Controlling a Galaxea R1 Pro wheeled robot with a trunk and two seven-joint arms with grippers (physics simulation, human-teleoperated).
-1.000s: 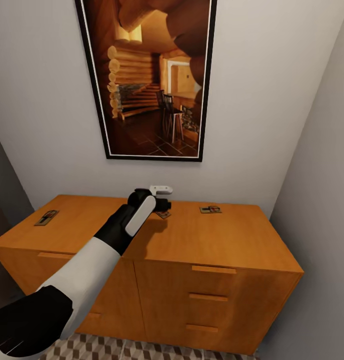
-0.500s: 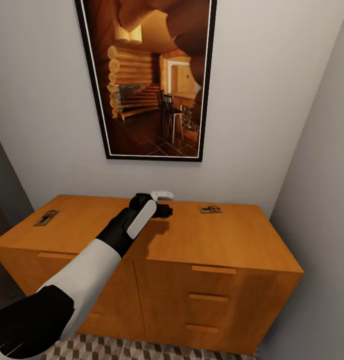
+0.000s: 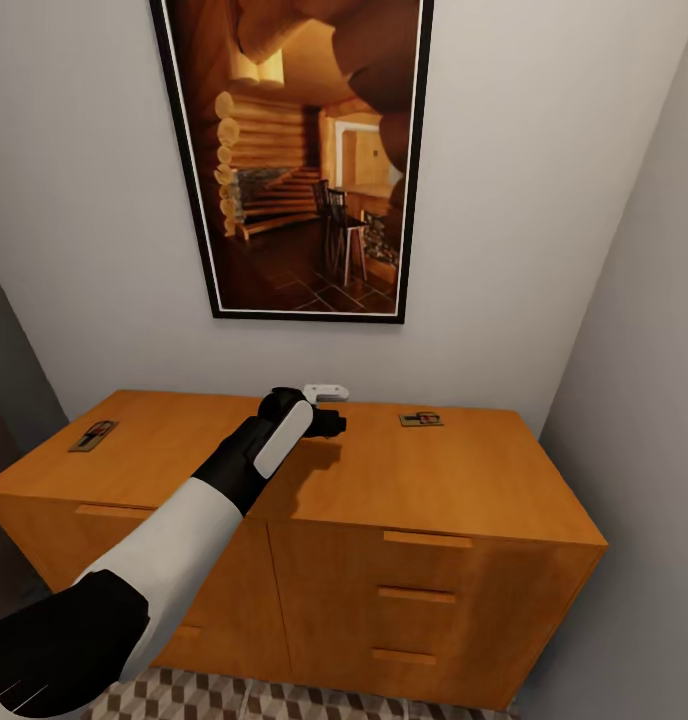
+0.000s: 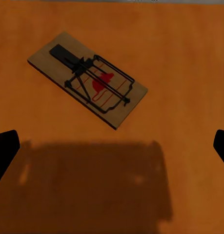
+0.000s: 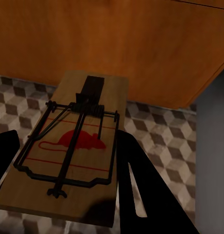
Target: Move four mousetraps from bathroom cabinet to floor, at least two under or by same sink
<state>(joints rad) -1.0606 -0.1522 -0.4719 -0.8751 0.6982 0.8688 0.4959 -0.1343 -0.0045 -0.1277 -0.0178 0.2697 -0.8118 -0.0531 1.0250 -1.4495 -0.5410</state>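
1. Mousetraps show in several places: one [image 4: 87, 79] lies flat on the cabinet top [image 3: 434, 480] just ahead of the left gripper [image 3: 329, 408], lying askew between the lines of its two fingers and touching neither; in the head view that trap is hidden behind the gripper.
2. Two more traps rest on the same top, one [image 3: 421, 419] near the gripper on its right, one [image 3: 93, 435] well apart on its left, both too small there to read in detail.
3. Left gripper's fingers [image 4: 4, 151] are spread wide, only their dark tips cut off at the wrist view's edges.
4. Left arm reaches forward over the cabinet, the wrist bent down toward the wood.
5. Right gripper [image 5: 63, 161] is clamped on a fourth trap [image 5: 75, 146], a dark finger on either side of the board, over the cube-patterned bathroom floor [image 5: 160, 131] beside the cabinet's front.
6. Each trap is a tan wooden rectangle with black wire and a red mouse print; the cabinet is smooth orange wood with slim bar handles [image 3: 427, 539].
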